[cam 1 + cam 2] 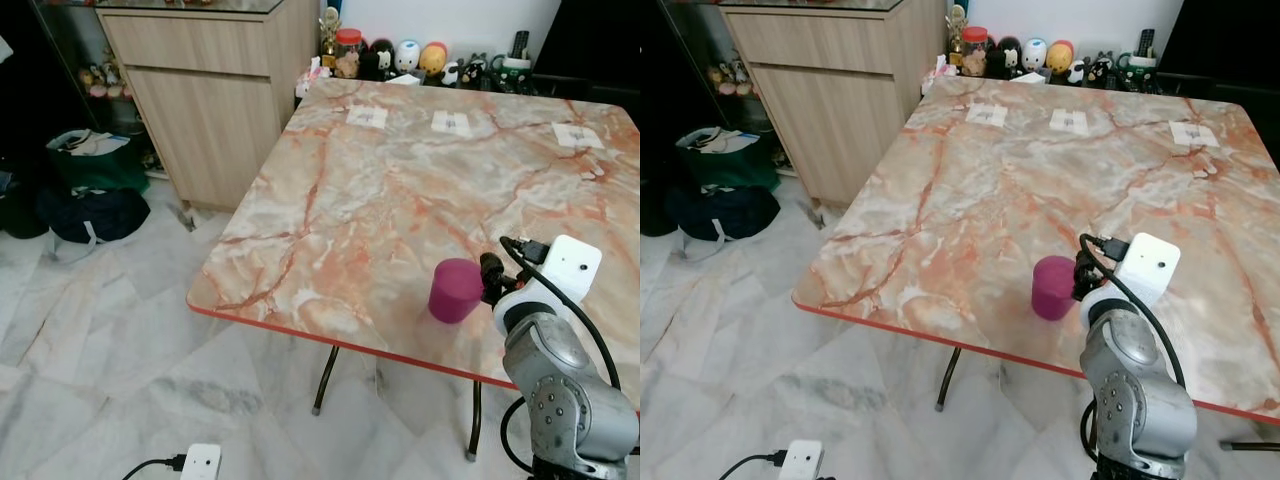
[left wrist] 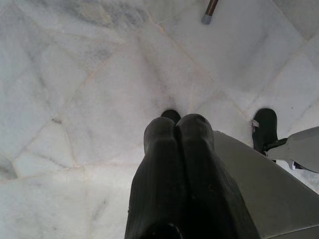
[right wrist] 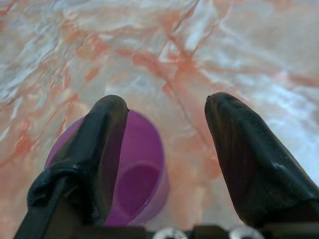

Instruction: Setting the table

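A: While the purple cup (image 1: 455, 290) stands upright on the marble surface (image 1: 400, 190), where does it sit against the near red edge?

B: Close to that edge, near the middle of its length, with its open mouth up. The right hand (image 3: 167, 102) is just beside the cup, on the side away from the wooden cabinet (image 1: 215, 95).

A: Is the right hand holding the cup?

B: No. Its 2 black fingers (image 3: 94, 149) are spread wide. In the right wrist view 1 finger overlaps the cup's rim and the other lies over bare marble, so the cup is not between them. Whether that 1 finger touches the rim, I cannot tell.

A: And the left hand (image 2: 175, 119)?

B: It hangs low over the marble floor (image 2: 99, 99), its 2 fingers pressed together with nothing between them. A table leg's foot (image 2: 208, 12) is near it on the floor.

A: What else lies on the surface relative to the cup?

B: 3 small white cards (image 1: 451, 123) lie in a row at the far side, well apart from the cup. Beyond that far edge stands a line of small figurines (image 1: 420, 58) and a jar (image 1: 348, 50).

A: And by the cabinet?

B: Dark bags (image 1: 90, 195) lie on the floor beside it, well apart from the cup.
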Robot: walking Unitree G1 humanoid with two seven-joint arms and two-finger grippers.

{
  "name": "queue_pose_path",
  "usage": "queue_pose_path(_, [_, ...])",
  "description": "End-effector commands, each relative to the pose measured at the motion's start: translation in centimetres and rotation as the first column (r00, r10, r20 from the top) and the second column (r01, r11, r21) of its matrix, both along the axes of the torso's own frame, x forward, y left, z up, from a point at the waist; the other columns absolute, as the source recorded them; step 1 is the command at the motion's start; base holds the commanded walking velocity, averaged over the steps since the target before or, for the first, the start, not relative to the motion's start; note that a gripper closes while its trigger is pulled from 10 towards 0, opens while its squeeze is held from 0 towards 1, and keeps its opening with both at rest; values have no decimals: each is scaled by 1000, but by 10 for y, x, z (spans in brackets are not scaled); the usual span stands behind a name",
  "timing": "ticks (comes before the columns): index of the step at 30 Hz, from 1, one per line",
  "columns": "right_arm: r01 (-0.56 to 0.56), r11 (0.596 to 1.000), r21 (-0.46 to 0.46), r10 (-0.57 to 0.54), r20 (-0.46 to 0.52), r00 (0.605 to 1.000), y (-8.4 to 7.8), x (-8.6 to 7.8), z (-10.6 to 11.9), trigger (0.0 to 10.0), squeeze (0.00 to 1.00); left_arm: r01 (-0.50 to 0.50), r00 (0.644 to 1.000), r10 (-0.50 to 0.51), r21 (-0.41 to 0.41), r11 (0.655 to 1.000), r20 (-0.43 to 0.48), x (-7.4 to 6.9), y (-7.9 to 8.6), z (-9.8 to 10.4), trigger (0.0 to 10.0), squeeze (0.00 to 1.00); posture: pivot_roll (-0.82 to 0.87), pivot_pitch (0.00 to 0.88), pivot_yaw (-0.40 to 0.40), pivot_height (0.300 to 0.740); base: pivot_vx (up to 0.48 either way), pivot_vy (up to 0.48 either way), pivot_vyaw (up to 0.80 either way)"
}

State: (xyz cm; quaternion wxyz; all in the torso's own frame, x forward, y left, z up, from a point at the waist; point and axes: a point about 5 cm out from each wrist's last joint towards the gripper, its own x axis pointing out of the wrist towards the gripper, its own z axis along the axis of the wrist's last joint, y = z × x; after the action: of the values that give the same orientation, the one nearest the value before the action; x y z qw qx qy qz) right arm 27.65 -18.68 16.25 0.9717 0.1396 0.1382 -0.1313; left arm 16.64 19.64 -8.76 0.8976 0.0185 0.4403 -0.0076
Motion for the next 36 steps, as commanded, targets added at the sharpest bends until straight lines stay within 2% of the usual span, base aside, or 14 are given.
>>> queue_pose_path(1, [-11, 1000, 9, 11, -3, 1000, 0, 1, 2, 10000, 0, 11, 1000, -11, 6, 1000, -27, -6, 1, -3, 10000, 0, 0, 88, -2, 740, 0, 0, 0])
queue_pose_path(13, [-18, 1000, 10, 19, -46, 999, -3, 2, -3, 10000, 0, 8, 1000, -8, 4, 1000, -29, -6, 1, -3, 10000, 0, 4, 92, -3, 740, 0, 0, 0])
queue_pose_path(22, [-41, 998, 38, 44, -63, 997, 1, 3, -9, 10000, 0, 6, 1000, -6, 3, 1000, -28, -6, 1, -3, 10000, 0, 6, 91, -5, 740, 0, 0, 0])
queue_pose_path(23, [-43, 998, 44, 45, -63, 997, 2, 3, -10, 3373, 0, 6, 1000, -6, 3, 1000, -28, -6, 1, -3, 10000, 0, 6, 90, -5, 740, 0, 0, 0])
queue_pose_path(25, [-43, 998, 45, 46, -63, 997, 2, 3, -11, 3373, 0, 6, 1000, -6, 3, 1000, -28, -6, 1, -3, 10000, 0, 6, 90, -5, 740, 0, 0, 0])
queue_pose_path(26, [-48, 998, 51, 51, -64, 997, 2, 4, -12, 1569, 0, 6, 1000, -6, 3, 1000, -28, -6, 1, -3, 10000, 0, 7, 90, -5, 740, 0, 0, 0])
queue_pose_path(27, [-52, 997, 55, 56, -63, 996, 3, 4, -12, 3020, 0, 6, 1000, -6, 3, 1000, -28, -6, 1, -3, 10000, 0, 7, 90, -6, 740, 0, 0, 0])
queue_pose_path(28, [-55, 997, 58, 59, -63, 996, 3, 4, -12, 3020, 0, 6, 1000, -6, 2, 1000, -28, -6, 1, -3, 10000, 0, 7, 90, -6, 740, 0, 0, 0])
queue_pose_path(29, [-64, 996, 59, 67, -64, 996, 4, 5, -13, 6235, 0, 5, 1000, -5, 2, 1000, -28, -6, 1, -3, 10000, 0, 7, 90, -6, 740, 0, 0, 0])
queue_pose_path(30, [-64, 996, 58, 68, -67, 995, 5, 5, -13, 10000, 0, 6, 1000, -6, 3, 1000, -29, -6, 1, -3, 10000, 0, 7, 90, -6, 740, 0, 0, 0])
queue_pose_path(33, [-63, 996, 59, 67, -65, 996, 4, 5, -13, 10000, 0, 5, 1000, -5, 3, 1000, -29, -6, 0, -3, 10000, 0, 10, 91, -6, 740, 0, 0, 0])
queue_pose_path(34, [-60, 996, 60, 64, -64, 996, 4, 6, -13, 4000, 0, 5, 1000, -5, 3, 1000, -29, -6, 0, -3, 10000, 0, 9, 91, -7, 740, 0, 0, 0])
queue_pose_path(35, [-60, 996, 60, 64, -64, 996, 4, 6, -13, 4000, 0, 5, 1000, -5, 3, 1000, -29, -6, 0, -3, 10000, 0, 9, 91, -7, 740, 0, 0, 0])
queue_pose_path(36, [-59, 996, 61, 63, -63, 996, 4, 6, -13, 2314, 0, 6, 1000, -6, 3, 1000, -29, -6, 0, -3, 10000, 0, 9, 91, -7, 740, 0, 0, 0])
